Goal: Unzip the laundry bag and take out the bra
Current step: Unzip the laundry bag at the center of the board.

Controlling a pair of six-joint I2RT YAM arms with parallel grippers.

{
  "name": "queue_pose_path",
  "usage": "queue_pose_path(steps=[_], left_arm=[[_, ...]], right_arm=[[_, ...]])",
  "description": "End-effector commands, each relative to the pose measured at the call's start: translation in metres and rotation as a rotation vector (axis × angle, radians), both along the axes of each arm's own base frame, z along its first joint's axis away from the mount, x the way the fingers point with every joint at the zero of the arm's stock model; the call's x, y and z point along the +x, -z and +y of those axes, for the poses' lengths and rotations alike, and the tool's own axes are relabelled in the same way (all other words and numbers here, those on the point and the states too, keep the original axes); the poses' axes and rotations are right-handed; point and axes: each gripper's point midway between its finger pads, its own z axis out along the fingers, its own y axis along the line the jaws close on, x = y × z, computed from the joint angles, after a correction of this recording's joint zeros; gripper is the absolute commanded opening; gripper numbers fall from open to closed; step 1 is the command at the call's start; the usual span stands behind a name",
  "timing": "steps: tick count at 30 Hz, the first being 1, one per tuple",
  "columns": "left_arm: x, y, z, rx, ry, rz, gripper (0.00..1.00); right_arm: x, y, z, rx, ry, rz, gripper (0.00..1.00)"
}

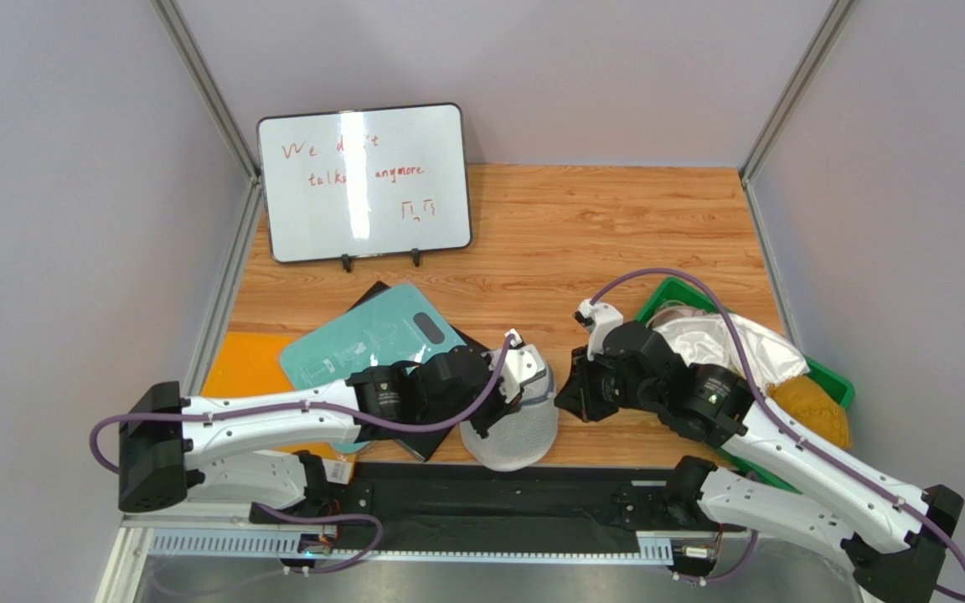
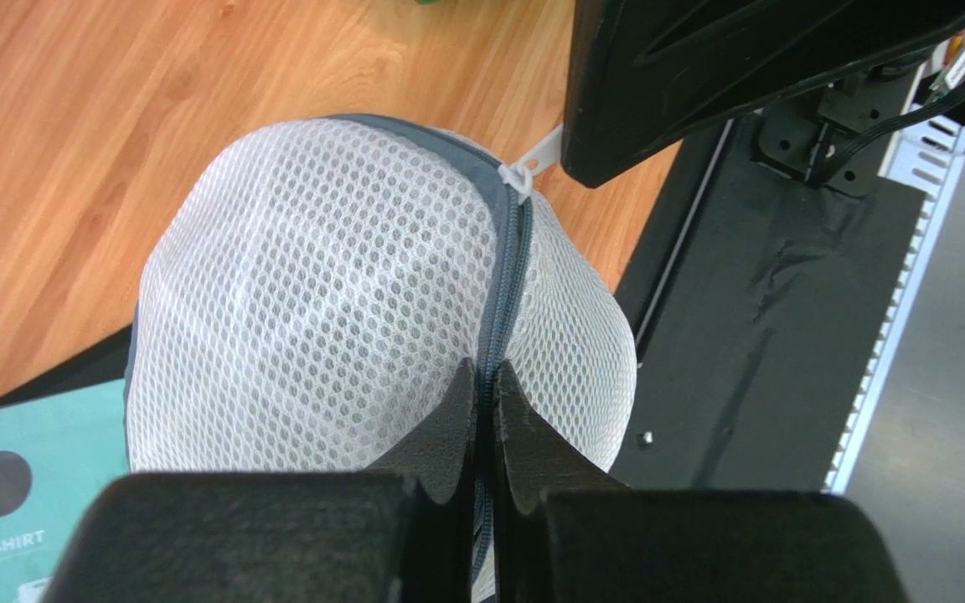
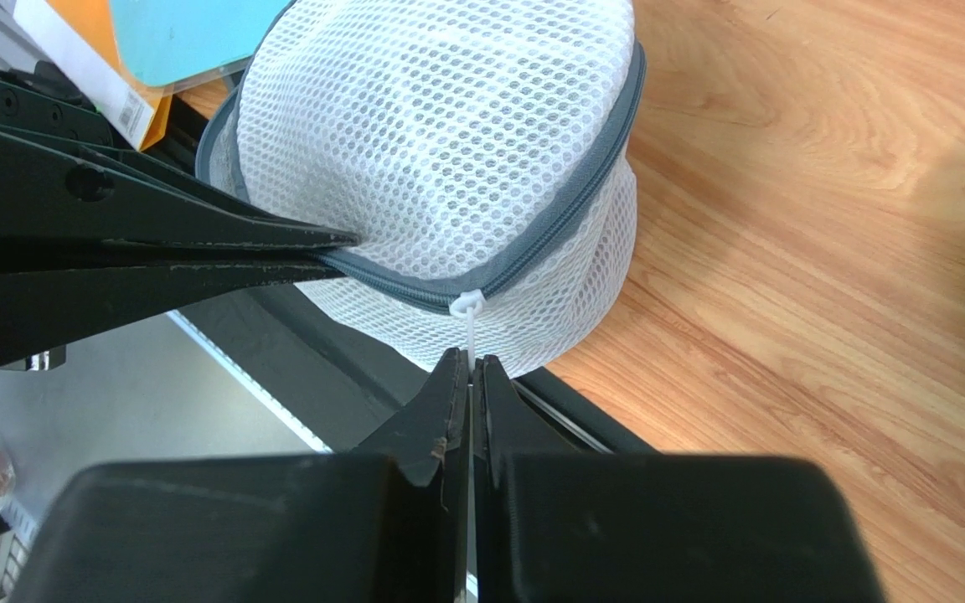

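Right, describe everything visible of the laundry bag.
The laundry bag is a small drum-shaped pouch of white honeycomb mesh with a grey zip rim, zipped along the visible stretch. It sits at the near edge of the wooden table. The left gripper pinches the rim; the right gripper is shut on its white pull tab. Contents don't show through.

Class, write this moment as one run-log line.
left gripper: shut on laundry bag rim | right gripper: shut on zip pull | zip: looks closed | bra: unseen

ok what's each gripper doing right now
left gripper: closed on the laundry bag at its zip rim
right gripper: closed on the zip pull
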Motion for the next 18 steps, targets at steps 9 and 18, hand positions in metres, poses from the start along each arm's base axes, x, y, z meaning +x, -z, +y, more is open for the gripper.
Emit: queue_pose_path(steps=[9,18], left_arm=[[0.005,0.017,0.031,0.039,-0.046,-0.025,0.03],[-0.009,-0.002,0.042,-0.025,-0.065,0.047,0.67]], right_arm=[[-0.006,-0.001,0.005,0.018,-0.031,0.034,0.0],[-0.012,-0.006,0.019,0.084,-0.065,0.035,0.0]])
